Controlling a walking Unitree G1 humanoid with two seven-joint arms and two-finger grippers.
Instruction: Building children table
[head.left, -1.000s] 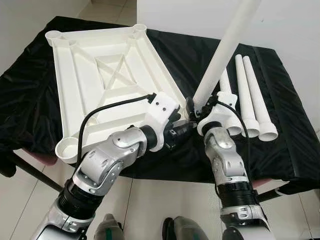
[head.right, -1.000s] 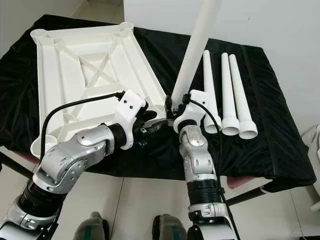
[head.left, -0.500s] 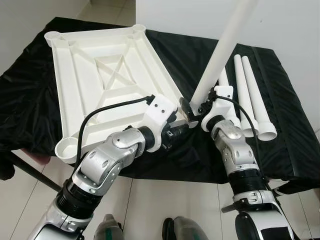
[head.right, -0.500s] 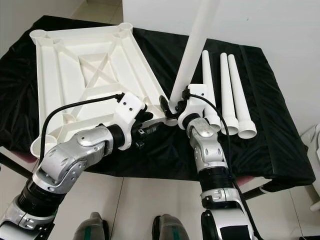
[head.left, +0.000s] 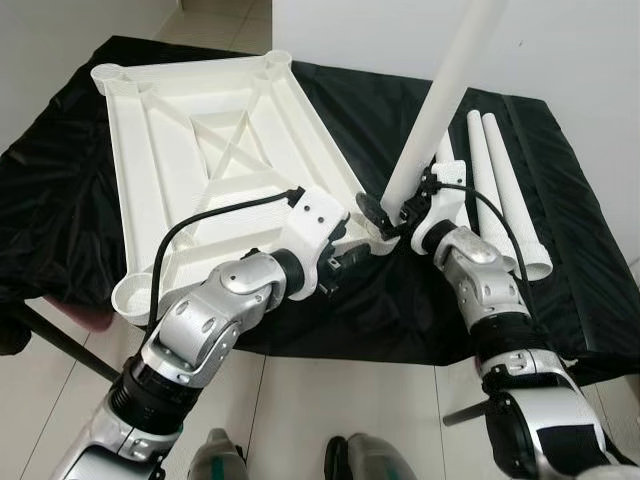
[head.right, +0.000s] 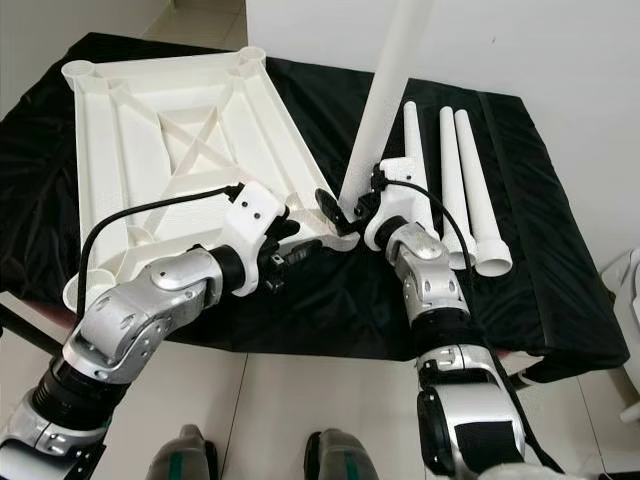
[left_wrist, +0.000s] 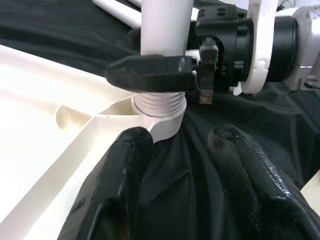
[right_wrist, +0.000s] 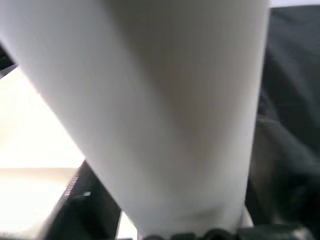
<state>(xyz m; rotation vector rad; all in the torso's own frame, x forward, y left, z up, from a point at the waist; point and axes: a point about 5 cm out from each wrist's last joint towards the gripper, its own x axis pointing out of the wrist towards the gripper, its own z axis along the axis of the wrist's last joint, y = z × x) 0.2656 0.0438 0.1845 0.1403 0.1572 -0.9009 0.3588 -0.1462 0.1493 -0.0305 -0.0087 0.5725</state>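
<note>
Right hand (head.left: 392, 212) clamps white leg (head.left: 440, 110) upright at near corner socket of upturned tabletop (head.left: 200, 150) on black-draped desk (head.left: 580, 250). Left wrist: left hand (left_wrist: 182, 150) fingers apart (holding nothing), beside socket; threaded leg end seated. Right wrist: leg close-up, blurred.

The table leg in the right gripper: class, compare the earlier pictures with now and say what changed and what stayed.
The table leg has tipped more upright over the tabletop's corner socket; the right gripper still clamps it. The left gripper stays open beside the socket. Three spare legs lie unmoved.
</note>
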